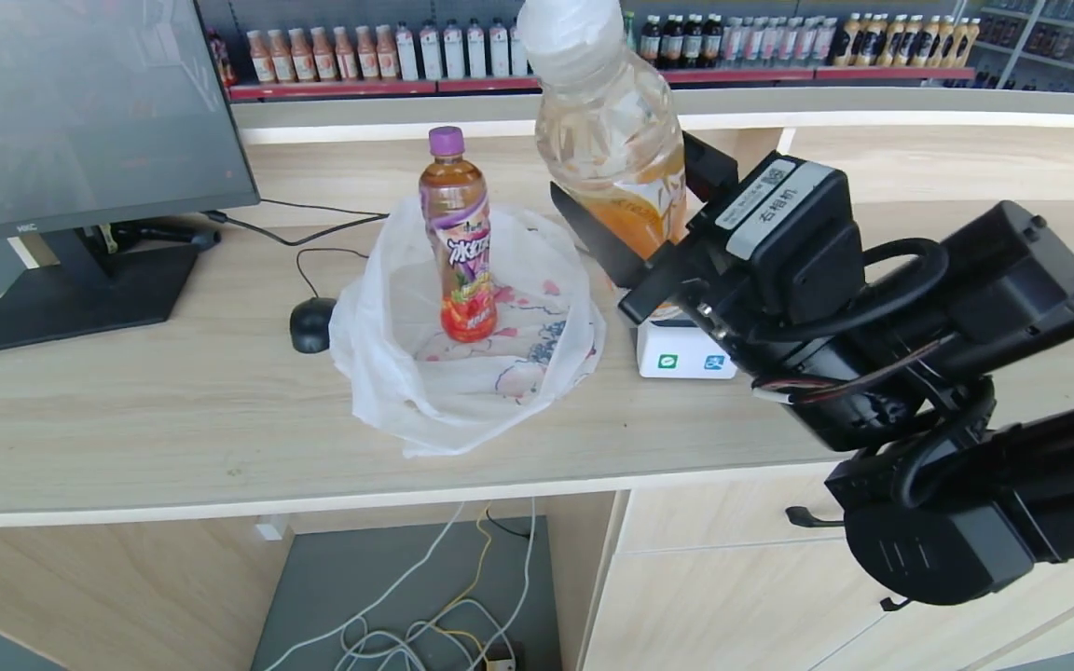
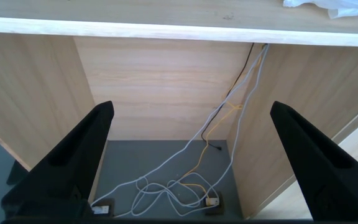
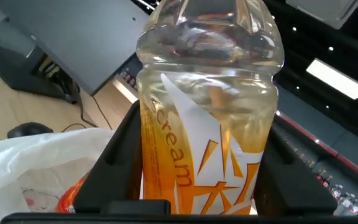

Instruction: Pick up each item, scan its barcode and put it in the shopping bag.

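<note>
Your right gripper (image 1: 649, 210) is clenched on a clear bottle with an orange label (image 1: 607, 121). One black finger presses each side of the label, and the bottle stands nearly upright, with its pale top uppermost. In the head view you are holding it to the right of the shopping bag (image 1: 378, 345) and higher than the bag's rim, not over the opening.

The bag is white plastic and sits open on the wooden counter (image 1: 173, 410), its walls slumped outward. A purple-capped bottle (image 1: 458, 242) of reddish drink stands upright inside it, roughly in the middle, with its cap well above the rim.

Just right of the bag is a small white scanner box (image 1: 681, 352), resting on the counter. In the head view your right gripper covers its upper part. How high the held bottle hangs over the box cannot be judged.

Just left of the bag lies a black mouse (image 1: 311, 324), close to the plastic. Farther left of the bag stands a dark monitor (image 1: 80, 102) on its flat base. Behind the bag, beyond the counter's raised back edge, shelves of bottled drinks (image 1: 360, 51) run across the room.

Your left gripper (image 2: 191, 109) is released, its fingers spread wide with nothing between them. It sits lower than the bag, facing the hollow under the counter, where loose cables (image 2: 185, 186) lie on the floor.
</note>
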Controlling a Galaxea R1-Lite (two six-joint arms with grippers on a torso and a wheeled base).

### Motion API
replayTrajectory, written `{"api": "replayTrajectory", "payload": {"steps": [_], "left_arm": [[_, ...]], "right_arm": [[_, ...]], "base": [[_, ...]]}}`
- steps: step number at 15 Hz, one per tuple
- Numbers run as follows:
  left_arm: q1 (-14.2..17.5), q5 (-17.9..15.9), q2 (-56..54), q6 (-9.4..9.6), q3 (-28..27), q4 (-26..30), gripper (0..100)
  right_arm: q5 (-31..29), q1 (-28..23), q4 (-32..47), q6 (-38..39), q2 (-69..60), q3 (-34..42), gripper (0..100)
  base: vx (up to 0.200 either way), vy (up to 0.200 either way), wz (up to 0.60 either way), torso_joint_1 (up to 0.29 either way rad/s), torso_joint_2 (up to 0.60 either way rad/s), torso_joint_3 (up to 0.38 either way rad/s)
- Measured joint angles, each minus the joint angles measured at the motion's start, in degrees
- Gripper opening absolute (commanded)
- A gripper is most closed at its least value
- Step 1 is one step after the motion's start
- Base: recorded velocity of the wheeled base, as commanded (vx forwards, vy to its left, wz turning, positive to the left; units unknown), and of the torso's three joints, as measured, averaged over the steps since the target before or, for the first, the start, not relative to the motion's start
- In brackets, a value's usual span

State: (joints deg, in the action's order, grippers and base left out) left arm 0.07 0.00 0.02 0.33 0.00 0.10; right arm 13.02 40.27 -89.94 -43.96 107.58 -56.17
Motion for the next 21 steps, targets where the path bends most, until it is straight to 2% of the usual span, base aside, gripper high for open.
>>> {"api": "replayTrajectory", "payload": {"steps": [4,8,11,17,21], "left_arm": [[0.00,0.00,0.00,0.02,0.00,0.00,100],[0.00,0.00,0.00,0.02,0.00,0.00,100],[0.00,0.00,0.00,0.00,0.00,-0.02,100],[0.00,0.00,0.00,0.00,0.00,0.00,100],[0.00,0.00,0.00,0.11,0.00,0.00,100]], "right_arm": [[-13.23,0.16,0.55,16.87,-1.71,0.48,0],[-15.23,-2.06,2.19,32.00,-3.25,6.23,0],[-15.69,-4.85,0.13,34.93,-3.94,9.42,0],[-15.59,-9.98,0.00,37.04,-4.17,11.14,0],[-15.56,-10.92,-0.02,37.62,-4.22,10.31,0]], "base": [[0.000,0.000,0.00,0.000,0.00,0.000],[0.000,0.000,0.00,0.000,0.00,0.000],[0.000,0.000,0.00,0.000,0.00,0.000],[0.000,0.000,0.00,0.000,0.00,0.000],[0.000,0.000,0.00,0.000,0.00,0.000]]}}
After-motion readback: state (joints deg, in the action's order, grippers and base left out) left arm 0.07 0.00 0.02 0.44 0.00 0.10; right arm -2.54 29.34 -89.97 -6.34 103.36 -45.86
